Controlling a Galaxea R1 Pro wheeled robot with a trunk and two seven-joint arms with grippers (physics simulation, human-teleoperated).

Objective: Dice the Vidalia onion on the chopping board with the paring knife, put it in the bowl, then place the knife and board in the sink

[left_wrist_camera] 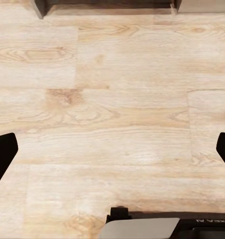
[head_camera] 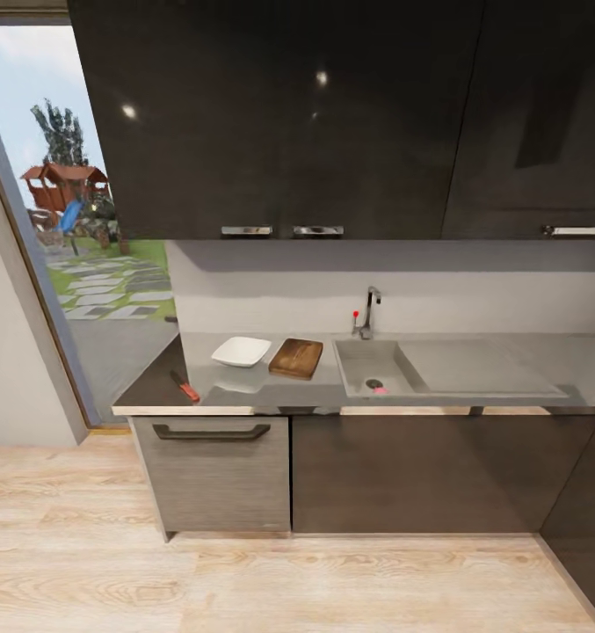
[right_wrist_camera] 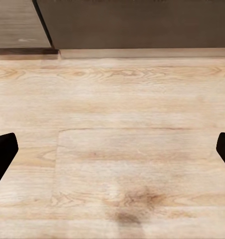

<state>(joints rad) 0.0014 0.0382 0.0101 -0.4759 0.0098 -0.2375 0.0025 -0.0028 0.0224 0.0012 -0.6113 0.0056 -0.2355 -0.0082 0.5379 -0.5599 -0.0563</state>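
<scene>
In the head view the dark grey countertop (head_camera: 156, 391) carries the white square bowl (head_camera: 241, 351), with the wooden chopping board (head_camera: 296, 358) just right of it. The red-handled paring knife (head_camera: 185, 386) lies near the counter's front left edge. The grey sink (head_camera: 360, 356) is right of the board, under its chrome tap (head_camera: 368, 312). A small pink lump, seemingly the Vidalia onion (head_camera: 380, 389), rests by the drain. My left gripper (left_wrist_camera: 112, 155) and right gripper (right_wrist_camera: 112, 155) hang open over the wooden floor, far from the counter, with nothing between their fingers.
A flat drainboard (head_camera: 482, 365) extends right of the basin. Dark wall cabinets (head_camera: 279, 114) hang above, and grey cabinet fronts (head_camera: 402, 470) stand below the counter. An open doorway (head_camera: 77, 264) to a garden is at the left. Light wooden floor (head_camera: 297, 580) lies between me and the cabinets.
</scene>
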